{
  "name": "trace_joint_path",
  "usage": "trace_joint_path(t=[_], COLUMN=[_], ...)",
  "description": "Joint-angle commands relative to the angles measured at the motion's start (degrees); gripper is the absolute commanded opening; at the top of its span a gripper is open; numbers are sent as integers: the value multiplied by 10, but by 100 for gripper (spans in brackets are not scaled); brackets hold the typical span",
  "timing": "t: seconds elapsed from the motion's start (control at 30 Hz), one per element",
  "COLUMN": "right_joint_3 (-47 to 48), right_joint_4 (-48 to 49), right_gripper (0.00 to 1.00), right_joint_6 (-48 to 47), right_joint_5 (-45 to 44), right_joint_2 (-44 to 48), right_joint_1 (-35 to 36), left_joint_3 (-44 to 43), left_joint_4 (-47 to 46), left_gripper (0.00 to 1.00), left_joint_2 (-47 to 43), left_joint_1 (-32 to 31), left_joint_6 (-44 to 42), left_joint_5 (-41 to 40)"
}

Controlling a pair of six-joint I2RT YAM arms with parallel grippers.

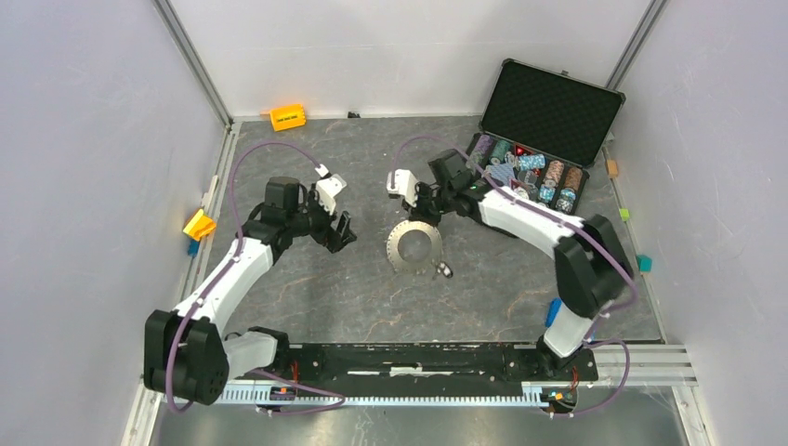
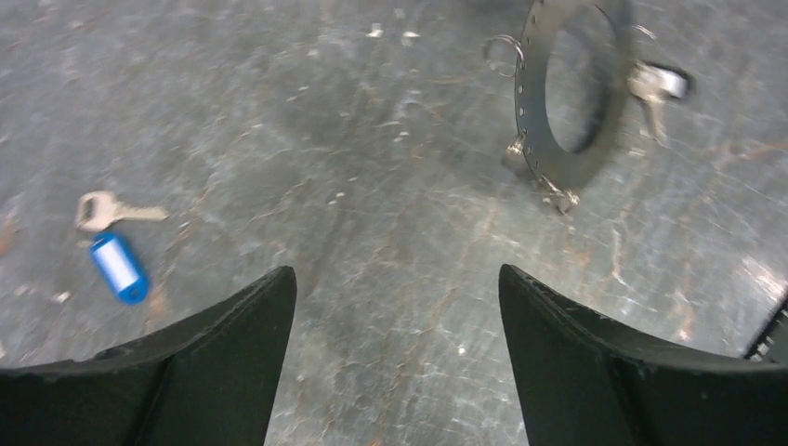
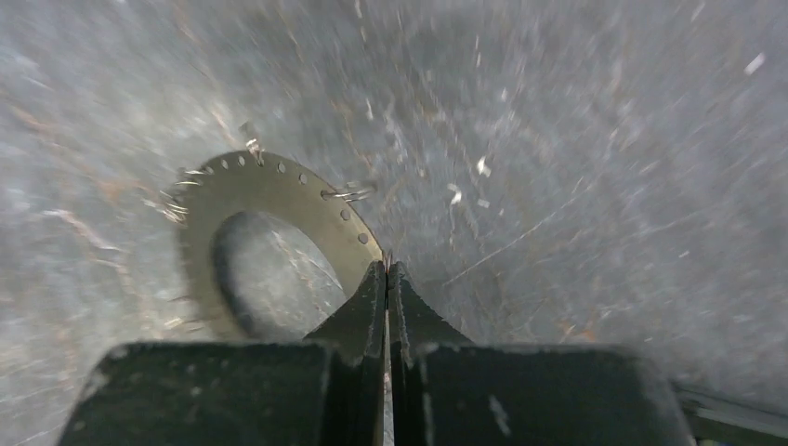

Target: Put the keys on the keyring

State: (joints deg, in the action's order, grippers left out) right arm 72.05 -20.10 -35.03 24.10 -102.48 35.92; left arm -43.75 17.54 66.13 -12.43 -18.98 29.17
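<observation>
Grey, scuffed desk point(image 1: 353, 307) between white walls: the right end effector point(image 3: 387, 275) is pressed shut at the rim of the keyring point(image 3: 279, 186), apparently pinching its far edge. The left end effector point(image 2: 395, 274) hangs spread wide and empty above bare desk. A blue-tagged key point(image 2: 119, 264) lies loose, well apart from the keyring, and a black-headed key point(image 2: 662, 84) sits just beside the keyring. Done well, the step likely calls for the right arm to steady the keyring while the left drops squarely over its rim beside the right gripper, straddling it before closing.
</observation>
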Motion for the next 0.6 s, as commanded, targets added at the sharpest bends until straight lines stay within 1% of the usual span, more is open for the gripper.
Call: trace_joint_path(t=[0.0,0.03,0.1,0.17,0.23,0.4,0.57], right_joint_3=[-27,-36,-46,-48,-43,-28,-49], right_joint_4=[39,43,48,46,36,11,39], right_gripper=[0,0,0,0,0,0,0], right_joint_6=[-8,-6,-3,-1,-1,-1,26], right_joint_5=[128,146,176,198,221,265,290], right_joint_2=[115,133,159,176,187,193,203], right_joint_1=[0,0,0,0,0,0,0], left_joint_3=[-43,-49,-66,-93,-126,-159,-147], left_joint_4=[-23,-23,-12,0,12,12,12], left_gripper=[81,79,77,75,74,67,56], left_joint_2=[19,21,20,24,36,49,49], left_joint_1=[-23,-32,-53,-71,-83,-113,-131], left_joint_6=[-54,-62,-96,-116,-113,-125,-160], left_joint_5=[140,166,218,250,271,277,279])
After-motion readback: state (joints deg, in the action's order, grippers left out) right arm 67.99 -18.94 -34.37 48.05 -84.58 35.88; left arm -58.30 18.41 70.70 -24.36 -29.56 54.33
